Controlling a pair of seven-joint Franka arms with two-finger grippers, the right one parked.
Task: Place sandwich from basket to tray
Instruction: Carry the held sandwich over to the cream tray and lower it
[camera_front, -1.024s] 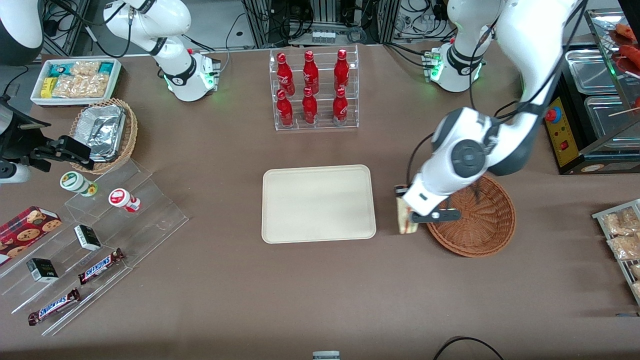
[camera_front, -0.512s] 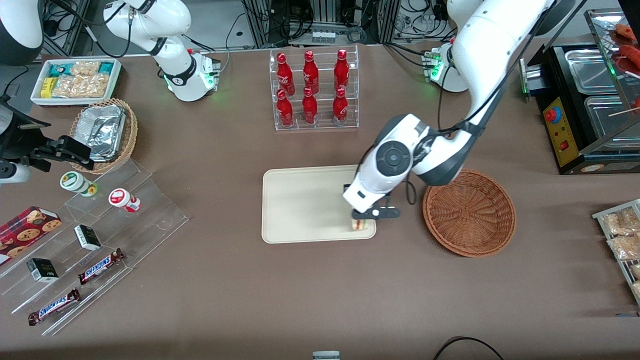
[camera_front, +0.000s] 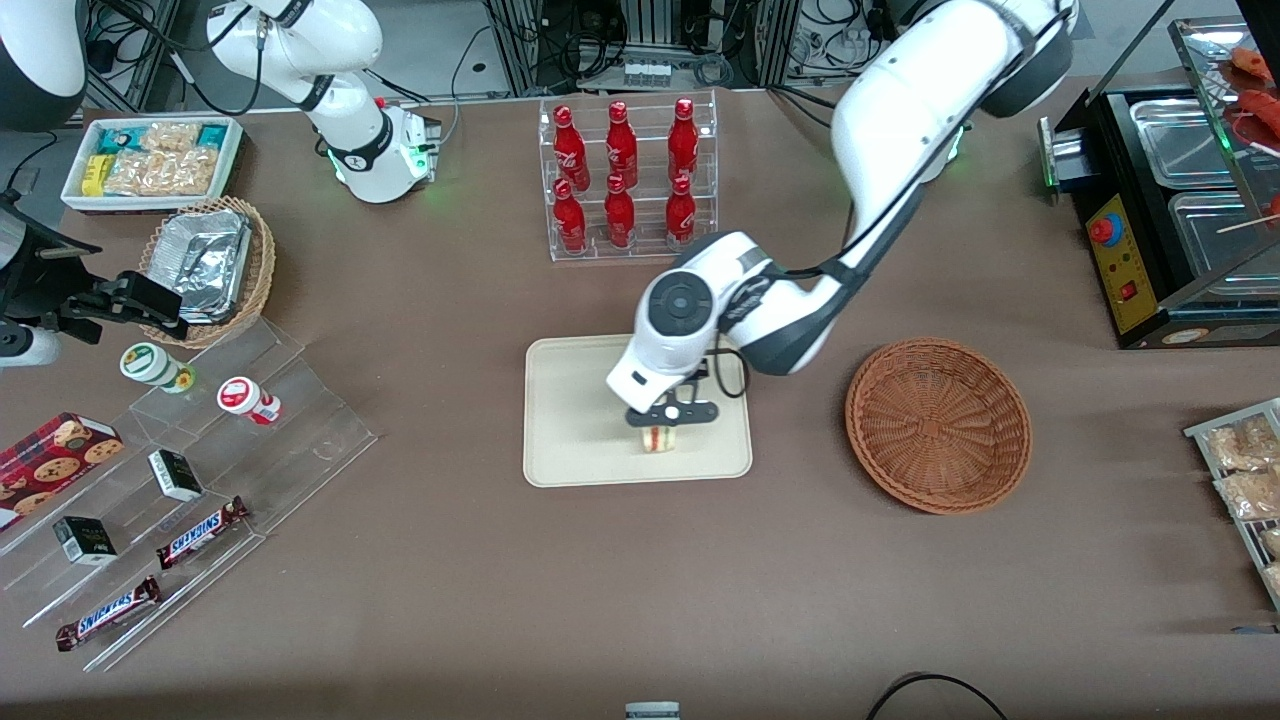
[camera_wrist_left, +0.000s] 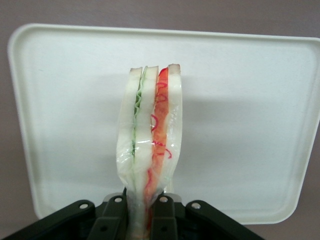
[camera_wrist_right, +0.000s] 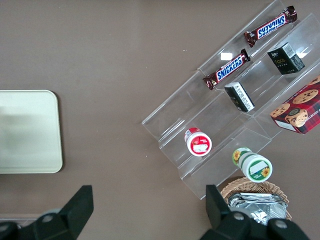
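**Sandwich clamped, over the tray**

The gripper (camera_front: 668, 413) hangs over the tray (camera_front: 570, 420), in the part of it nearer the front camera. Fingers (camera_wrist_left: 116, 215) are clamped on the sandwich (camera_wrist_left: 149, 145), one on each bread face, gripping its narrow end. The wedge sticks straight out past the fingertips, cut edge facing the wrist camera: green layer toward one finger, red and orange toward the other. Clear wrap shows around it. In the front view the sandwich (camera_front: 658, 438) pokes out just below the fingers, inside the tray rim; whether it touches the tray floor cannot be told. The basket (camera_front: 938, 425) sits on the brown surface (camera_front: 640, 580), well apart from the fingers, toward the working arm's end.
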